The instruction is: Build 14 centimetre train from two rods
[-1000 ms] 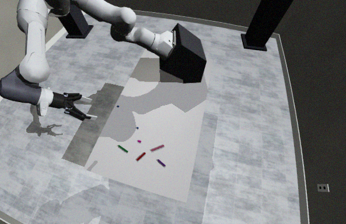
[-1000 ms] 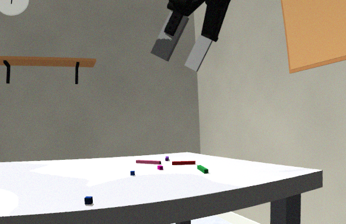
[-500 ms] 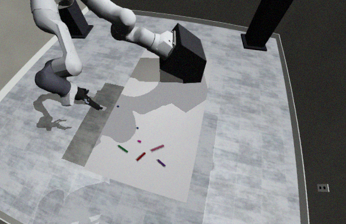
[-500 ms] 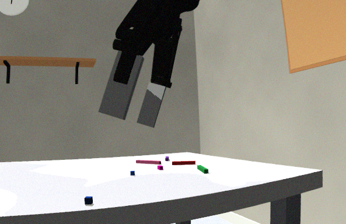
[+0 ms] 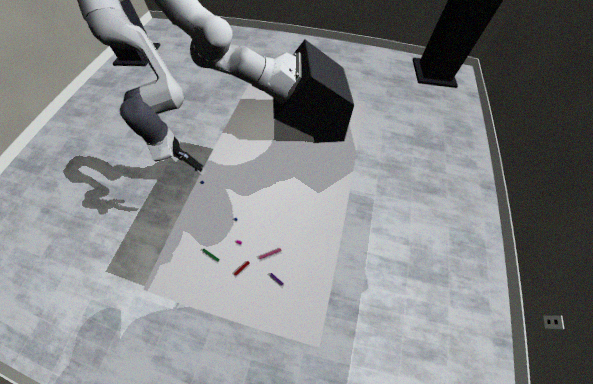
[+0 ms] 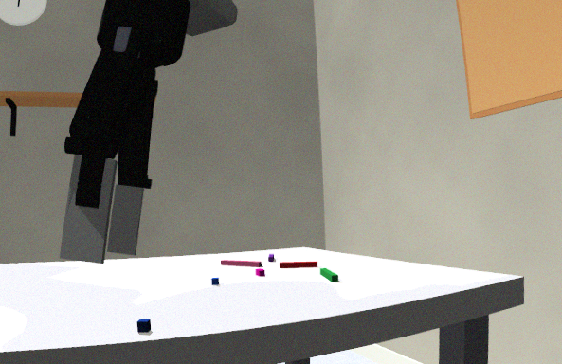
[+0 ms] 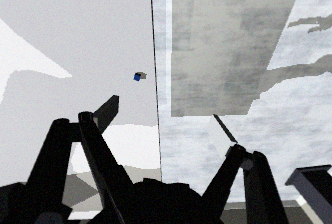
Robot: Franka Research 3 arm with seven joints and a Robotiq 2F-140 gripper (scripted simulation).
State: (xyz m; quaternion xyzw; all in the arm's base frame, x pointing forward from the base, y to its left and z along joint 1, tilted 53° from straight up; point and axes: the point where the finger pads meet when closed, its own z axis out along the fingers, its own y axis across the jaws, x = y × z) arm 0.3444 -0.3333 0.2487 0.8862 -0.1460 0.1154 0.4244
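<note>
While the gripper (image 6: 105,237) hangs above the desk (image 6: 416,303) at the left of the exterior view, its fingers (image 6: 84,227) are spread wide with nothing between them. In the top view's lower centre lie the green rod (image 5: 210,255), red rod (image 5: 241,268), pink rod (image 5: 269,253) and purple rod (image 5: 276,279), all apart. No container shows among them.

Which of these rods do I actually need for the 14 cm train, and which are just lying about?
For the job: green rod, purple rod; eight plus six, not yet joined.
Lying about: red rod, pink rod, magenta rod, middle blue rod, far blue rod.
</note>
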